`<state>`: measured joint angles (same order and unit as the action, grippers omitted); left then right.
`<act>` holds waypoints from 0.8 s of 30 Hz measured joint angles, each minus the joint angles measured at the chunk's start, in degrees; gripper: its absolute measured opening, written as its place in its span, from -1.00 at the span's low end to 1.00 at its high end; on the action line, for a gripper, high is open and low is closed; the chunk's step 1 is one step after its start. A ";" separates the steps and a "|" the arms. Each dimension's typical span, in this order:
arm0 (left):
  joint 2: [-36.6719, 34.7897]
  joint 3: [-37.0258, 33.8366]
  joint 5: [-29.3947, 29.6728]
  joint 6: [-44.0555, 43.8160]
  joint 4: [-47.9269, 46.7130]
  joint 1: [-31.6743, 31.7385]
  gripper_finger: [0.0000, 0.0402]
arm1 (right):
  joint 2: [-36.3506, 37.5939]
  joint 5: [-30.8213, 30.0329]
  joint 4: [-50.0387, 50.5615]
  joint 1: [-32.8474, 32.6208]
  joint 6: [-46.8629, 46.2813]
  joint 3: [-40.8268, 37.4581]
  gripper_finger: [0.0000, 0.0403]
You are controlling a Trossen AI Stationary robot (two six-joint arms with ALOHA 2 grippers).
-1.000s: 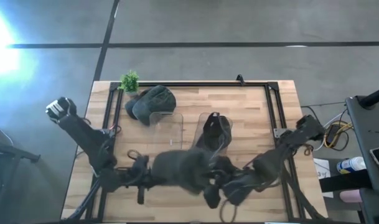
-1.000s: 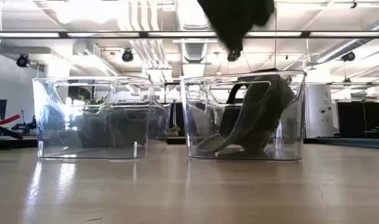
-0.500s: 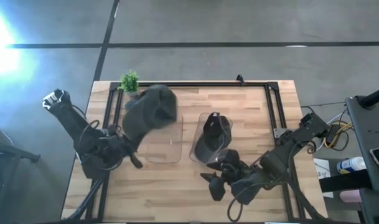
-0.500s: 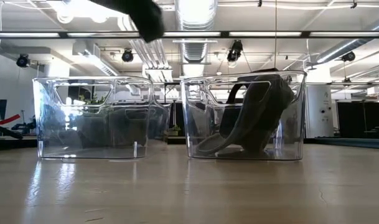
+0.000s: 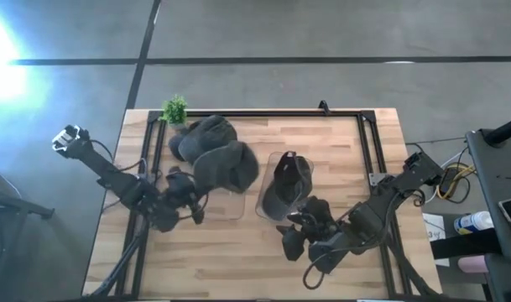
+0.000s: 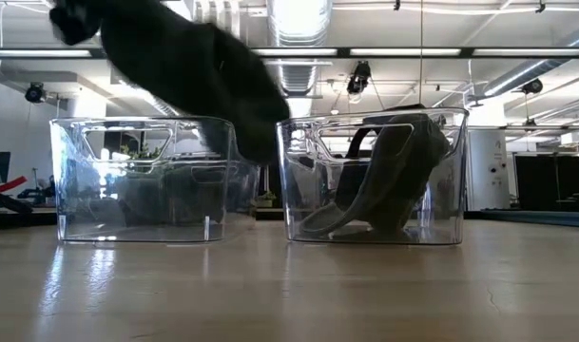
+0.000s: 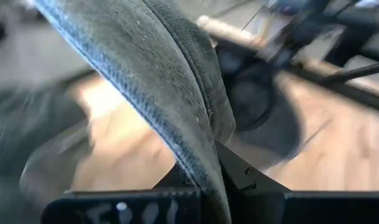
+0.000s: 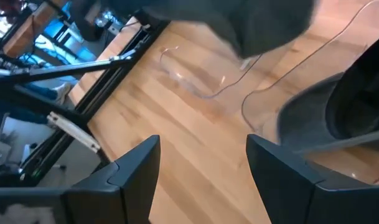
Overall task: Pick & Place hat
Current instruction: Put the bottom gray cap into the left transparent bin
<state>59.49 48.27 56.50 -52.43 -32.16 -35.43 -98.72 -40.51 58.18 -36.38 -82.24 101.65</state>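
A dark grey hat (image 5: 226, 164) hangs from my left gripper (image 5: 195, 195) above the left clear bin (image 5: 232, 205). In the low view the hat (image 6: 189, 66) slants down across that bin's top (image 6: 142, 180). Another dark hat (image 5: 289, 180) leans inside the right clear bin (image 6: 370, 176). More grey hats (image 5: 200, 134) lie on the table at the far left. My right gripper (image 5: 299, 236) is open and empty near the right bin's near side; its wrist view (image 8: 201, 168) shows the gap between its fingers. My left gripper pinches the hat's stitched edge (image 7: 198, 168) between its two fingers, which come at it from the table's left. The hat is lifted clear and reaches away from the fingers, toward the table's right, over the left bin.
A small green plant (image 5: 174, 109) stands at the table's far left corner. A black frame (image 5: 364, 134) runs round the table top. Bare wood (image 5: 238, 260) lies along the near edge between the two arms.
My left gripper has carried the hat from the table's near middle toward the far left, and the hat now hangs over the left bin. The hat has left the place beside my right gripper, which has stayed near the right bin.
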 joint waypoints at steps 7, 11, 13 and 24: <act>-1.16 4.77 -3.55 -15.65 -17.73 0.65 -0.96 | 0.09 1.45 0.11 2.95 1.27 0.02 0.16; -1.51 9.54 -2.92 -16.68 -28.37 0.81 -0.96 | 0.11 4.02 0.00 4.38 2.58 0.01 0.16; -1.50 11.48 -3.15 -17.88 -33.80 0.98 -0.96 | 0.11 4.41 -0.05 4.93 2.91 0.02 0.16; -1.94 14.08 -20.87 -20.24 -42.17 1.98 -0.96 | 0.11 5.04 -0.08 6.45 2.89 0.02 0.16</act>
<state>57.55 62.35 35.63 -72.67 -74.33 -33.45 -98.61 -35.46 58.10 -29.93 -79.35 101.67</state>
